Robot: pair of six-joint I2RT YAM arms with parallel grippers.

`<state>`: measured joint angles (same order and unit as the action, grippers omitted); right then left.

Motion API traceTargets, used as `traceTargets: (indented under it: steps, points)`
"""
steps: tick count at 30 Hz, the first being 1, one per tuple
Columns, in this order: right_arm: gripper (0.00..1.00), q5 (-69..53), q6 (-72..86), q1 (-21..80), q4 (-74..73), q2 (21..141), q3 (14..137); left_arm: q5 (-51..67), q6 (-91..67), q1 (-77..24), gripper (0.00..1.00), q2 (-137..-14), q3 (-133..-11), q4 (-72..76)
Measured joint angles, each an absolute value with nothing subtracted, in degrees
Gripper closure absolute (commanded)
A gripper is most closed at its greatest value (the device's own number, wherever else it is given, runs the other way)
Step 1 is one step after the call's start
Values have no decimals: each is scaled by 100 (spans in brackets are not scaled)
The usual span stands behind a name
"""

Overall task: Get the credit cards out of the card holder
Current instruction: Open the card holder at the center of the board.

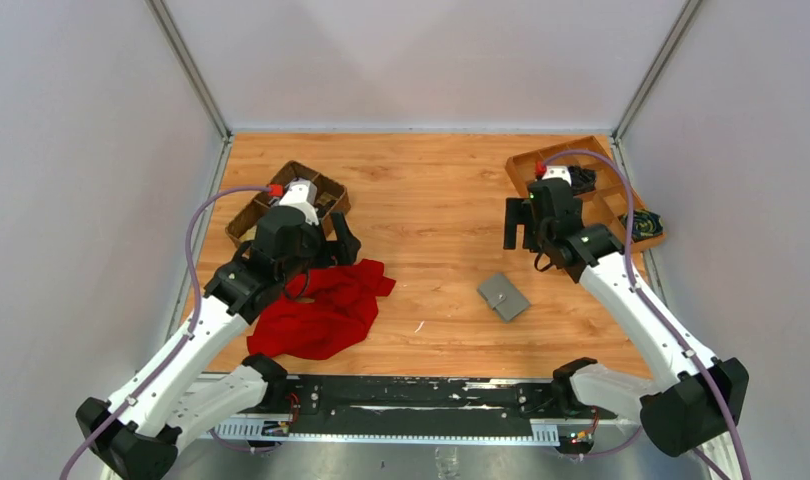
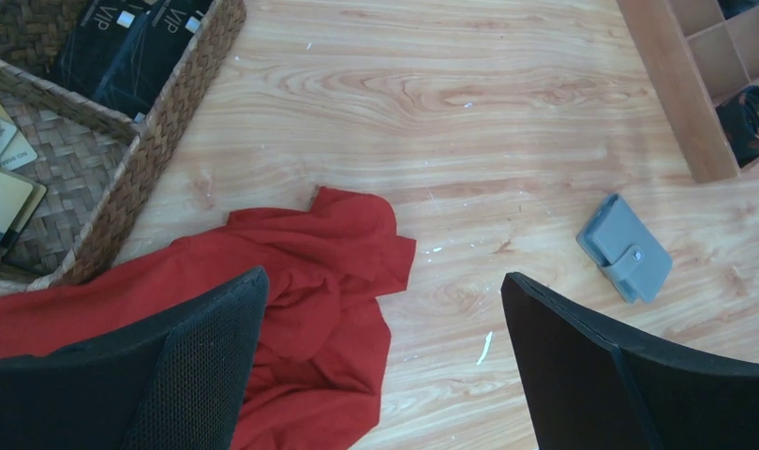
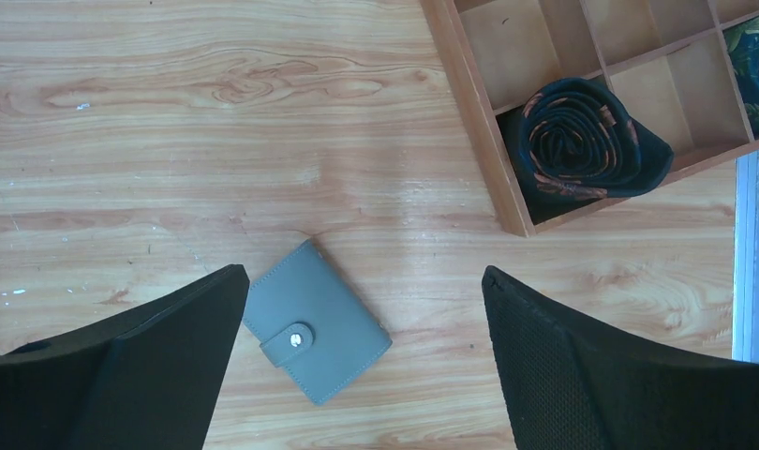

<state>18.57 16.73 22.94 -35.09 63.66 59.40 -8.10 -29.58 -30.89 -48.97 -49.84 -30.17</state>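
Observation:
The card holder [image 1: 503, 296] is a small grey wallet lying shut on the wooden table, its snap tab fastened. It also shows in the right wrist view [image 3: 315, 322] and in the left wrist view [image 2: 626, 248]. No credit card shows at the wallet. My right gripper [image 1: 521, 225] is open and empty above the table, behind and to the right of the wallet; the wallet lies by its left finger [image 3: 364, 274]. My left gripper [image 1: 341, 245] is open and empty above the edge of the red cloth [image 2: 380, 281].
A red cloth [image 1: 321, 310] lies crumpled at the front left. A dark wicker basket [image 2: 160, 141] at the back left holds tan cards [image 2: 3, 192] and black packets. A wooden divided tray [image 3: 474, 112] at the back right holds a rolled tie [image 3: 582, 136].

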Motion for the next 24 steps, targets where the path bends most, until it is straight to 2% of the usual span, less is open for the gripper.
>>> traceTargets:
  steps: [7,14,18,24]
  points:
    - [0,1772,1673,2285,-3336,6158,5658,-856,-2902,-3089,0,-5011,-4987,-3083]
    - [0,829,1802,1745,-3133,6121,5011,-617,-2814,-3138,0,-5360,-4989,-3146]
    - [0,-115,1938,1166,-3074,6449,4816,-305,-3033,-3282,0,-5492,-4788,-2823]
    - [0,-1035,1955,958,-3052,7437,4825,82,-3500,-3441,0,-5784,-3870,-2171]
